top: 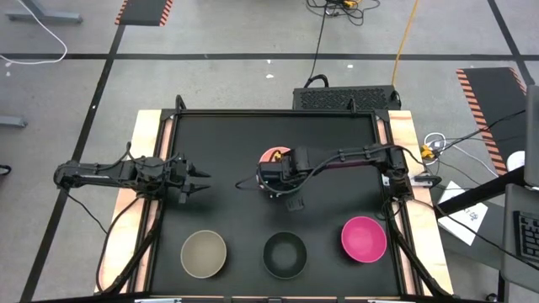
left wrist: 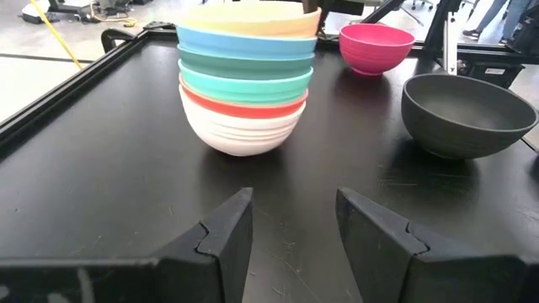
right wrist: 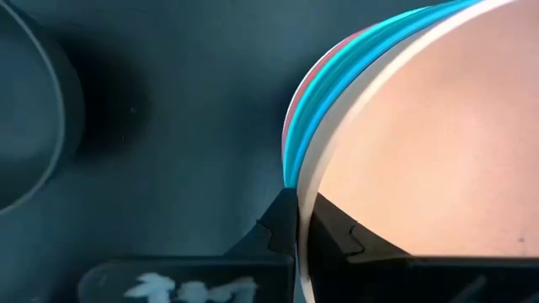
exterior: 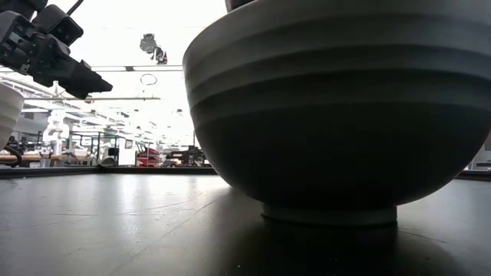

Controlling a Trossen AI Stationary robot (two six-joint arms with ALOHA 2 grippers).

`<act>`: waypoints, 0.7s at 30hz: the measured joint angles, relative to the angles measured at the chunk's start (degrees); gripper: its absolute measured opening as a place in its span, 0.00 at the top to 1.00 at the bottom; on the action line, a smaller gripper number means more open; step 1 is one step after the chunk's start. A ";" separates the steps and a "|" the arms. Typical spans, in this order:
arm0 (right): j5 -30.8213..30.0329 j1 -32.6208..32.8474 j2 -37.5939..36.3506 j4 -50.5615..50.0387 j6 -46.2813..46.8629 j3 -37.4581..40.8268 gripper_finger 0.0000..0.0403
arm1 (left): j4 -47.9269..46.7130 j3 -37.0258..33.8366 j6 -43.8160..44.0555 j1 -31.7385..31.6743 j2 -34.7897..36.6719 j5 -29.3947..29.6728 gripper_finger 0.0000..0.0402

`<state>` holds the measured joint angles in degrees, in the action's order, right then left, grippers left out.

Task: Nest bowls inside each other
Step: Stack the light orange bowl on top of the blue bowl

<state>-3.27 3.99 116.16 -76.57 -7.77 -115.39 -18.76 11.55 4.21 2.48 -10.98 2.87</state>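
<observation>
At twelve o'clock from the black bowl (top: 285, 254), the right end effector (right wrist: 300, 220) pinches the orange bowl's (left wrist: 248, 17) rim atop a six-bowl stack (left wrist: 244, 93); tan (top: 204, 253), black and magenta (top: 364, 238) bowls remain, left end effector (left wrist: 290, 231) wide.

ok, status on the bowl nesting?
Right gripper pinching the stack's top bowl rim. Left gripper open, idle at left. Tan, black, magenta bowls still loose. Nothing blocking.

Bare table (top: 227, 143) lies between the left claw (top: 205, 179) and the bowl stack (left wrist: 244, 80).
</observation>
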 joint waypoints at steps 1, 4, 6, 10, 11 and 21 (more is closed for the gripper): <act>0.02 -0.13 -0.06 -0.06 0.00 0.00 1.00 | 0.00 0.00 0.00 0.00 0.00 0.00 0.57; -0.20 -0.18 -0.28 0.73 -0.44 0.04 1.00 | -0.02 0.00 0.02 0.02 0.00 0.00 0.57; -1.74 -0.18 -0.29 1.86 -1.12 0.04 1.00 | -0.02 0.00 0.00 0.01 0.00 0.00 0.57; -4.25 -0.09 -0.33 3.55 -2.86 0.04 1.00 | -0.04 0.00 -0.04 0.01 0.00 0.00 0.57; -4.30 -0.11 -0.33 4.02 -2.89 0.04 1.00 | -0.04 0.00 -0.04 0.01 0.00 0.00 0.57; -2.39 -0.94 -0.37 5.19 -4.12 0.04 1.00 | -0.35 0.00 -0.09 0.02 -0.29 0.02 0.57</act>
<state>-5.66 3.05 115.79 -71.39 -11.89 -115.35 -19.12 11.55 4.12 2.50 -11.27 2.90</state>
